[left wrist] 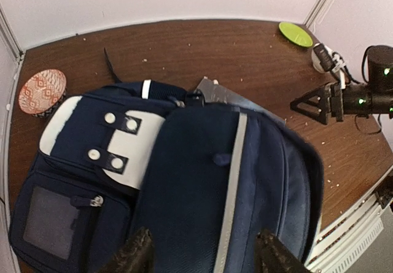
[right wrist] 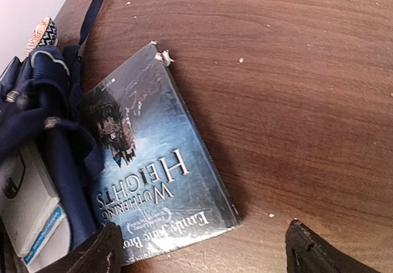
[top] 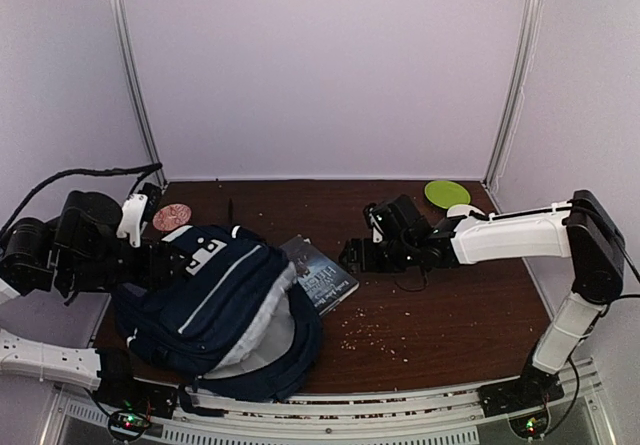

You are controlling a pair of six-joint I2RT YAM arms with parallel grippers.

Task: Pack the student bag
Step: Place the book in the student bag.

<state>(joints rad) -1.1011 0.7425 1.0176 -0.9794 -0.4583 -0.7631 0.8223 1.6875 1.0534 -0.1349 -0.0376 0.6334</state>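
The student bag (top: 215, 300), a large navy backpack with a white patch and a thin pale stripe, lies on the brown table (top: 450, 305) at the left, its mouth showing grey lining. My left gripper (left wrist: 204, 251) is open just above the bag's top panel (left wrist: 209, 181), and nothing sits between its fingers. A blue paperback, "Wuthering Heights" (right wrist: 153, 175), lies flat with one end tucked at the bag's opening (top: 320, 275). My right gripper (right wrist: 202, 242) hovers open over the book's free end; from above it shows at the book's right (top: 355, 255).
A red patterned bowl (top: 171, 216) sits behind the bag at the back left. A green disc (top: 446, 193) lies at the back right corner. Crumbs (top: 375, 330) are scattered over the wood. A white box (right wrist: 27, 202) shows inside the bag. White walls enclose the table.
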